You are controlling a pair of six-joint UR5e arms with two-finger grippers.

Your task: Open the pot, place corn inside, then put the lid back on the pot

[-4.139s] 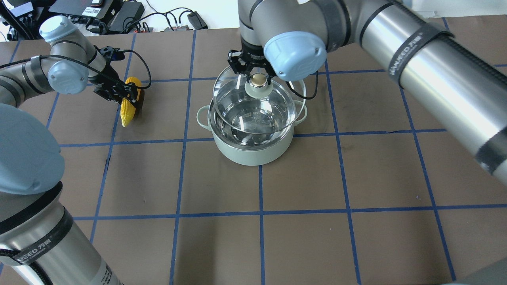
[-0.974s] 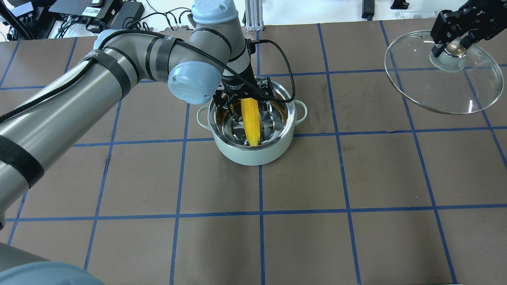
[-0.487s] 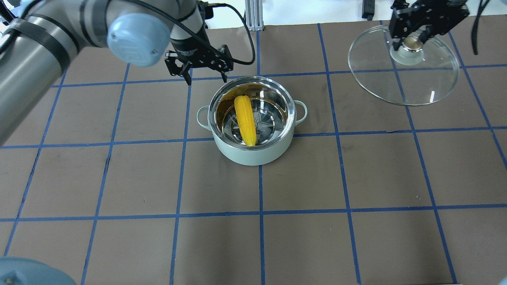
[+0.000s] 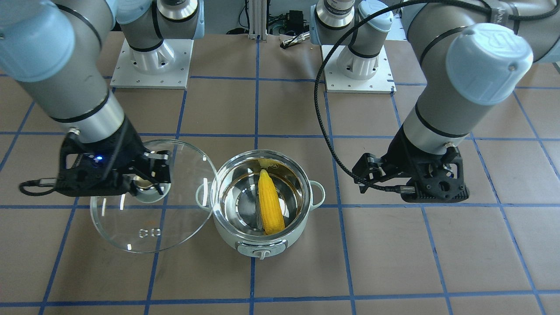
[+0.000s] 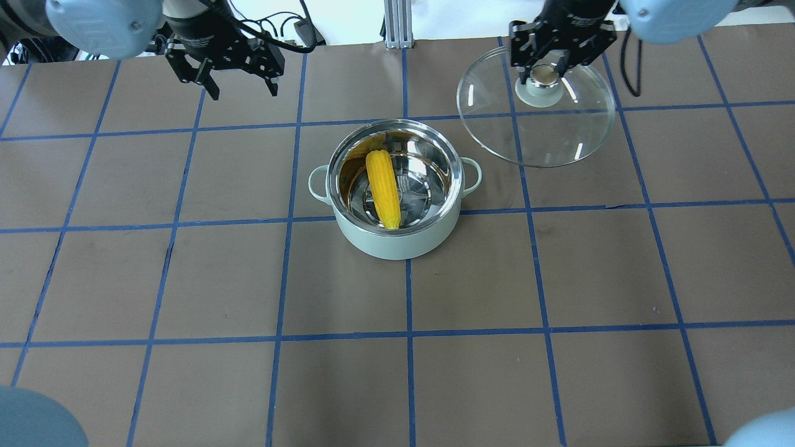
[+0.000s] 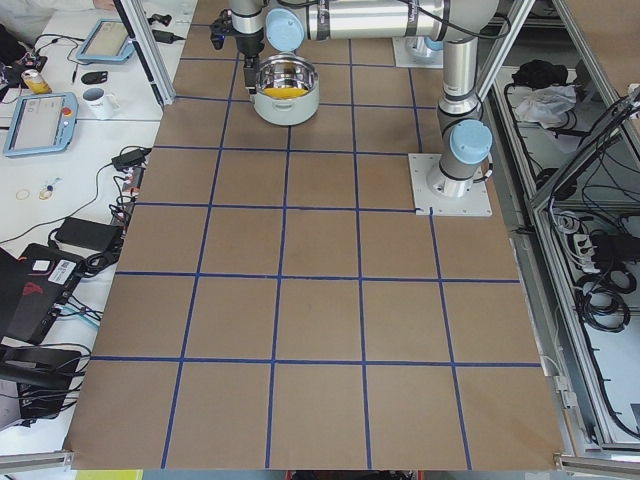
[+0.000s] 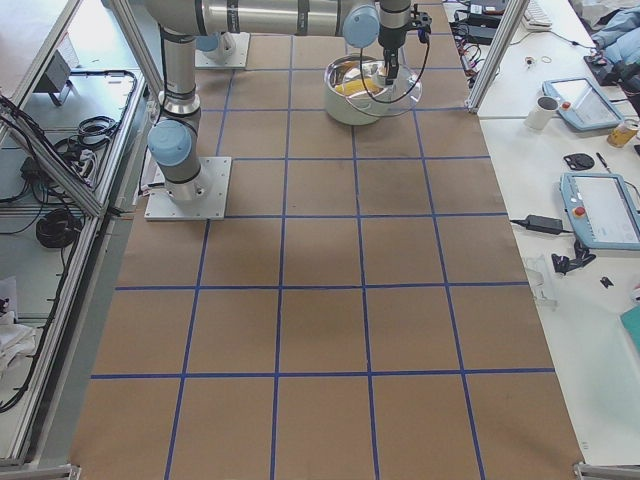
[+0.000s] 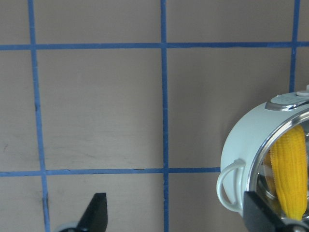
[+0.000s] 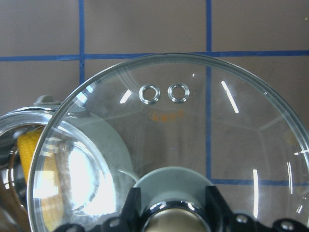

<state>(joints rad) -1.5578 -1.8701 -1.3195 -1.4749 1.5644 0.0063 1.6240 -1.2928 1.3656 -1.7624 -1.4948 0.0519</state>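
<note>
We have corn (image 5: 383, 189) lying inside the open pot (image 5: 397, 247), so approx. 2 of 3 steps look done; left tool (image 5: 242, 87) is apart & empty, right tool (image 5: 545, 69) is clamped on the lid (image 5: 559, 139) knob beside the pot, w/ re-lidding left.

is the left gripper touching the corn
Apart. The overhead view shows the left gripper open, well off to the side of the pot, where the corn lies.
</note>
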